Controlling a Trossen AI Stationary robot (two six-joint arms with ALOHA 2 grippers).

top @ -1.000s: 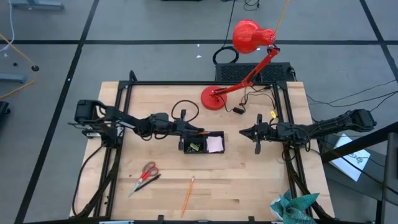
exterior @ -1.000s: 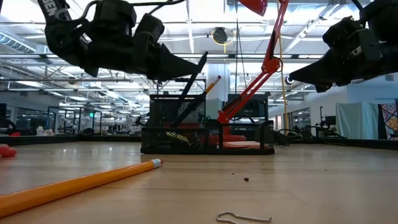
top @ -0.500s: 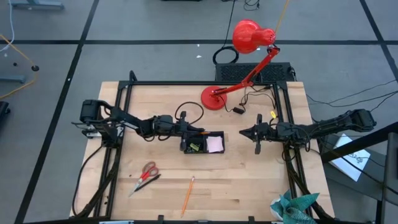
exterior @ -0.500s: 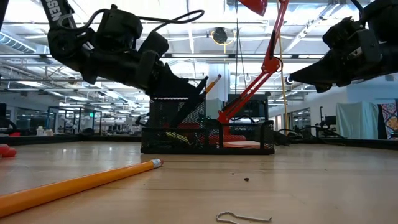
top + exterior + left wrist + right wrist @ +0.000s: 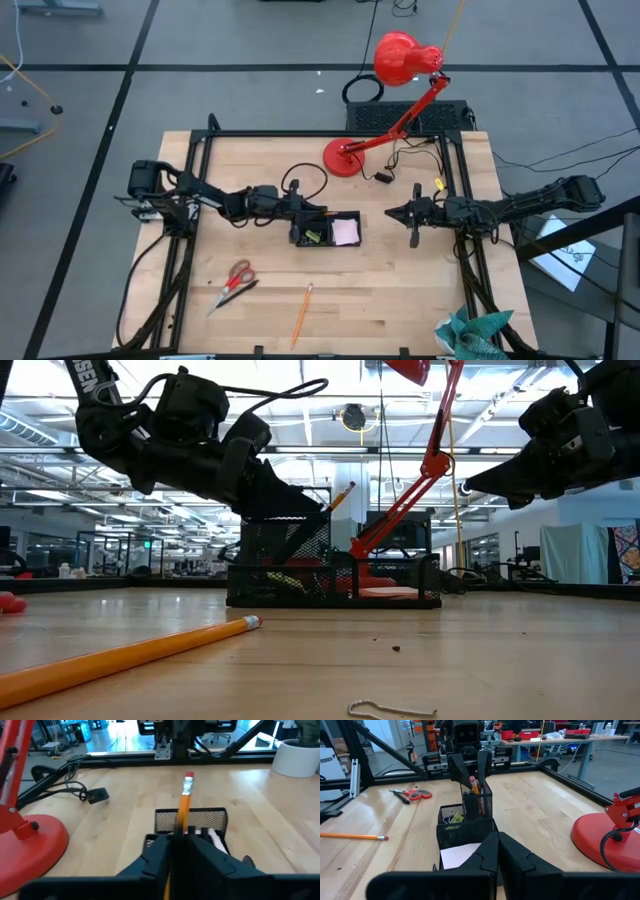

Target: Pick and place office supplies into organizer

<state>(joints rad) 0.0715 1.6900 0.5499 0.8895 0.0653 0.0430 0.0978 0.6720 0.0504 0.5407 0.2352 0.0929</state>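
Observation:
The black mesh organizer point(image 5: 345, 214) point(image 5: 465, 832) sits mid-table. An orange pencil point(image 5: 185, 800) point(image 5: 340, 494) leans in its tall cup, and the pale pink pad point(image 5: 346, 233) lies in its tray. My left gripper point(image 5: 303, 210) point(image 5: 318, 510) point(image 5: 179, 842) is over the cup's left side, opening around a dark pen. My right gripper point(image 5: 390, 213) point(image 5: 497, 847) hovers shut to the right of the organizer. The red-handled scissors point(image 5: 235, 280) and another orange pencil point(image 5: 303, 312) point(image 5: 130, 655) lie flat near the near edge. My left gripper is letting go of the dark pen near its top end point(image 5: 178, 826). The fingers slant down at it from the table's left. The pen stands tilted, its short top end point(image 5: 327, 497) above the fingers and its lower part inside the mesh cup point(image 5: 290, 545).
The red desk lamp's base point(image 5: 342, 158) stands just beyond the organizer, with its cable point(image 5: 300, 178) running off to the table's right. A bent paper clip point(image 5: 390, 709) lies near the near edge, and a teal cloth point(image 5: 470, 335) lies off the near right corner.
My left gripper moved down and slightly toward the table's right, onto the organizer's cup. It carried the dark pen lower into the cup. For the last half second it has stayed in place. The orange pencil in the cup did not move.

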